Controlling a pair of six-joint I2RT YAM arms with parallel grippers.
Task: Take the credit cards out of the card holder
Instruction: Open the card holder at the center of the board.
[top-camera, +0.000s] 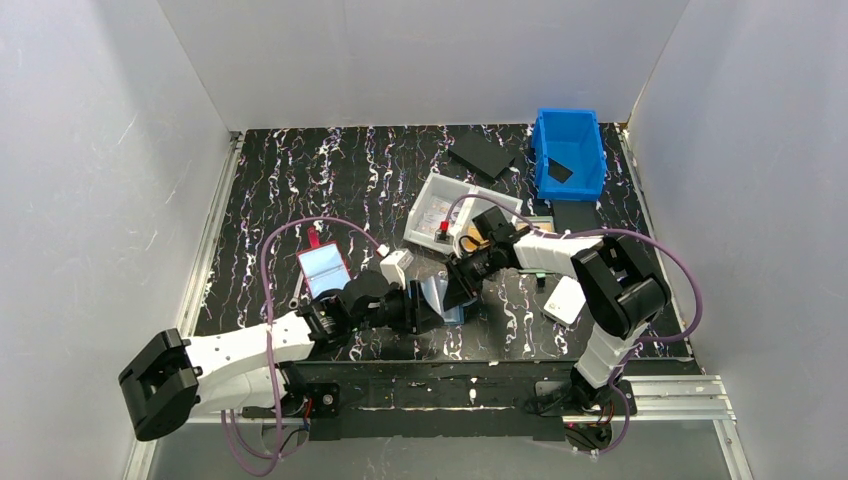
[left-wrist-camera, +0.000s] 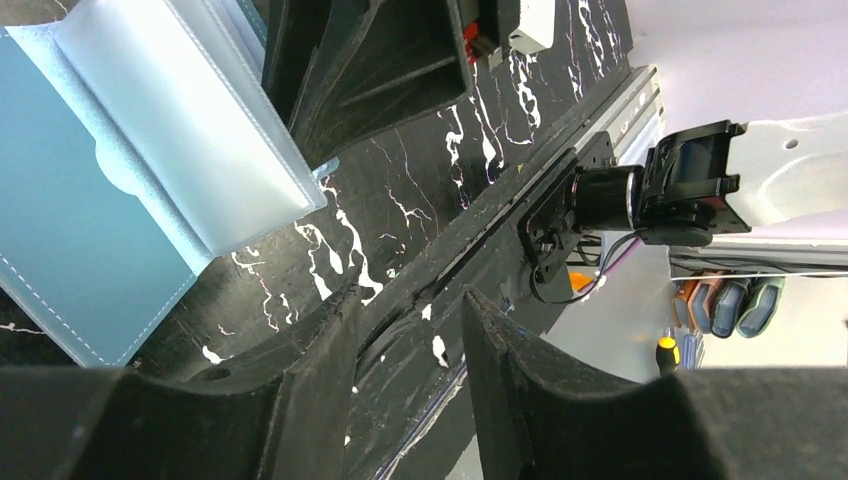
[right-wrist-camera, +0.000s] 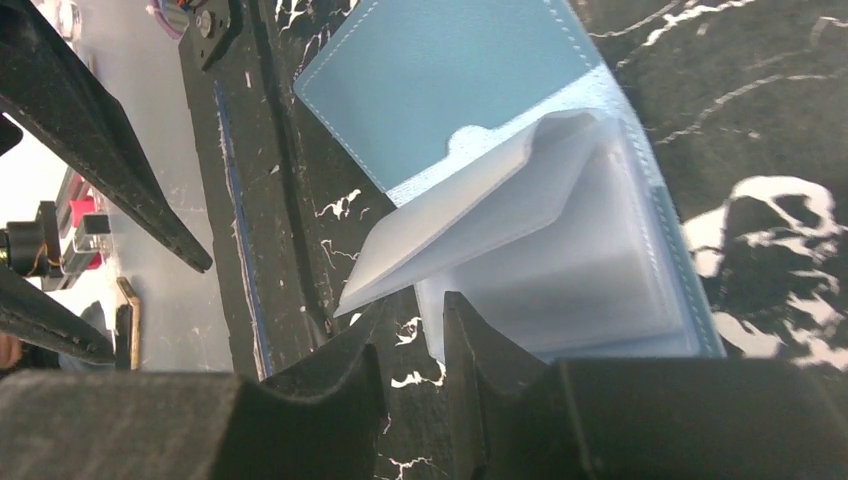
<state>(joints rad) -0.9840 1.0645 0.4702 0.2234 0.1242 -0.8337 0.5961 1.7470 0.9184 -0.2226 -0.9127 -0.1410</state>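
Well to the left of the left end effector (left-wrist-camera: 410, 300), a red-edged holder (top-camera: 323, 270) with a pale blue face lies flat on the black marbled bench (top-camera: 300, 170). The left end effector sits well above the bench. Its fingers are partly apart, and only bench surface shows between them, so it holds nothing.

The card holder (right-wrist-camera: 450, 80) lies open on the bench just ahead of this end effector and off to one side of its fingers, in the space between the two end effectors. Its light-blue panel is flat, and a clear pocket leaf (right-wrist-camera: 470, 210) is lifted at a slant above the other pockets. Whether credit cards sit in those frosted pockets cannot be told.

The right end effector (right-wrist-camera: 408, 310) faces it from the other side. Its fingers stand a narrow gap apart, and bench and a corner of the frosted pockets show in that gap. One fingertip is at the raised leaf's lower corner, and the other is at the edge of the stacked pockets.

Beyond the right end effector stands a clear tray (top-camera: 436, 182). A white flat piece (top-camera: 565, 298) lies to its right, and a blue bin (top-camera: 568, 113) stands far behind that.
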